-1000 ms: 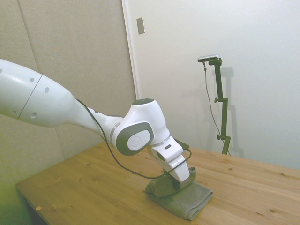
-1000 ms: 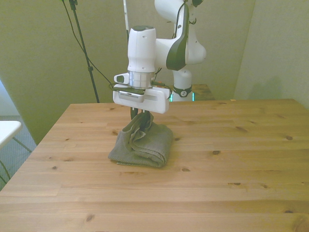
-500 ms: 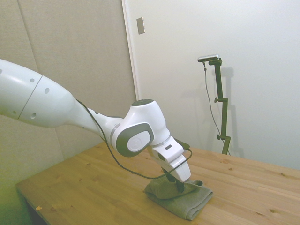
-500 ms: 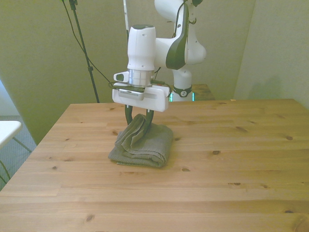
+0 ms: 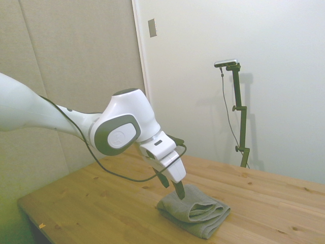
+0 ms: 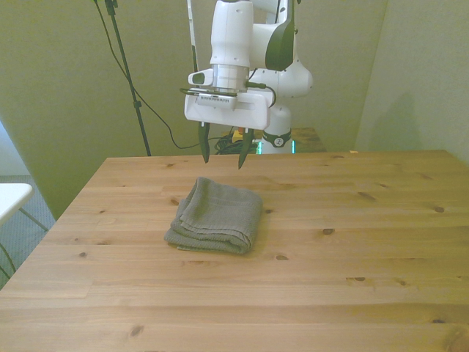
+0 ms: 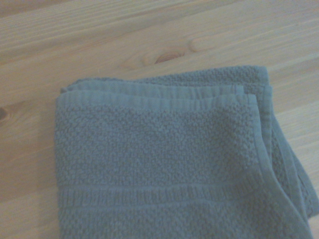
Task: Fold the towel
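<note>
- Towel (image 6: 217,216): grey terry cloth, folded into a thick layered oblong, lying flat on the wooden table (image 6: 352,249). In the front view it sits left of the table's middle, nearer the far edge than the near one. Stacked layers show along its near edge and the front view's left side.
- Towel, side view (image 5: 195,212): rounded folds face the camera, the upper layer slightly rumpled.
- Towel, wrist view (image 7: 169,164): a hemmed edge and a woven band cross the top layer; further layers show beneath at one corner.
- Gripper (image 6: 223,152): hangs above the towel's far edge, clear of the cloth, pointing down. The two dark fingers stand apart, with nothing between them.
- Gripper, side view (image 5: 172,187): tilted, fingertips close above the towel's far side, not touching.
- Arm (image 5: 119,133): white, with a dark cable looped beneath the wrist.
</note>
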### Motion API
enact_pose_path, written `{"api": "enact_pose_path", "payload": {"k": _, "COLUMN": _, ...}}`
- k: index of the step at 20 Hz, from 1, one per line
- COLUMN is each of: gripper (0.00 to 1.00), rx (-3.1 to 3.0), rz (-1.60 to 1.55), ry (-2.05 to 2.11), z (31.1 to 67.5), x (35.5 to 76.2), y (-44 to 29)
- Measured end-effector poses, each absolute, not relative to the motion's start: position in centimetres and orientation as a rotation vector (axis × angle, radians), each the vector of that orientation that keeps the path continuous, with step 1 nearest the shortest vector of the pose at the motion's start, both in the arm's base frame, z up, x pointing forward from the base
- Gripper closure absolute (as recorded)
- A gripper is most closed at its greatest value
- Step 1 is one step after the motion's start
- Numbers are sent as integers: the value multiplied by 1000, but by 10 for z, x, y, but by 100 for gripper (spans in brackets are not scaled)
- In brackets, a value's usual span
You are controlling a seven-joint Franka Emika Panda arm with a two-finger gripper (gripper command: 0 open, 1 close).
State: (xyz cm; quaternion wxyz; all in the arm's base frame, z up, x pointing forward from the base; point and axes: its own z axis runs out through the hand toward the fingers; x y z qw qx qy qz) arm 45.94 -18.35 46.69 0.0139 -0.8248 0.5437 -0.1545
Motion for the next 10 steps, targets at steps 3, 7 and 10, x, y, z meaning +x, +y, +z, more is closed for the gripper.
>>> {"api": "enact_pose_path", "payload": {"k": 3, "gripper": 0, "rx": -2596, "rz": -442, "ry": 1667, "z": 468, "x": 449, "y": -168}}
{"api": "enact_pose_path", "payload": {"k": 7, "gripper": 0, "rx": -2639, "rz": -342, "ry": 1530, "z": 448, "x": 436, "y": -111}}
{"api": "enact_pose_path", "payload": {"k": 10, "gripper": 0, "rx": -2697, "rz": -306, "ry": 1406, "z": 436, "x": 413, "y": -56}}
